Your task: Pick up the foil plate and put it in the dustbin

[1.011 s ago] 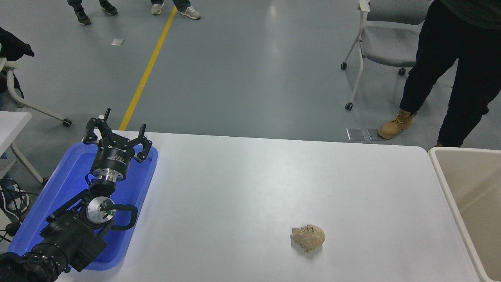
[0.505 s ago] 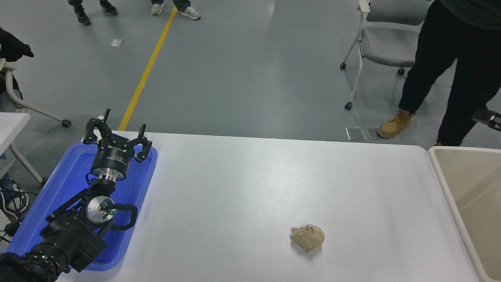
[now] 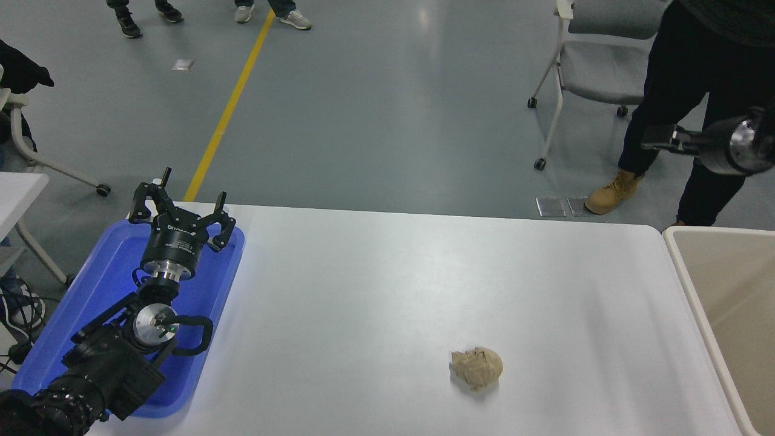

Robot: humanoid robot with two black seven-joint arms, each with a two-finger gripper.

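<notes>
The left hand [image 3: 181,209] hovers spread over the blue tray [image 3: 91,284] at the bench's [image 3: 375,284] left edge, the paper ball [image 3: 477,367] lies toward its near edge, the right hand [image 3: 660,146], too blurred to tell its fingers' state, hangs above the dustbin [image 3: 681,260] beside the right edge.

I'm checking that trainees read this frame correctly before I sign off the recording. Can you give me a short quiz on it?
1. True or false: the foil plate lies on the table.
2. The left gripper hangs over: A) the blue tray; B) a foil plate; C) a chair.
3. What is the one thing lying on the table between the blue tray and the dustbin?

Key: 1. False, no foil plate is in view. 2. A. 3. The crumpled paper ball.
</notes>
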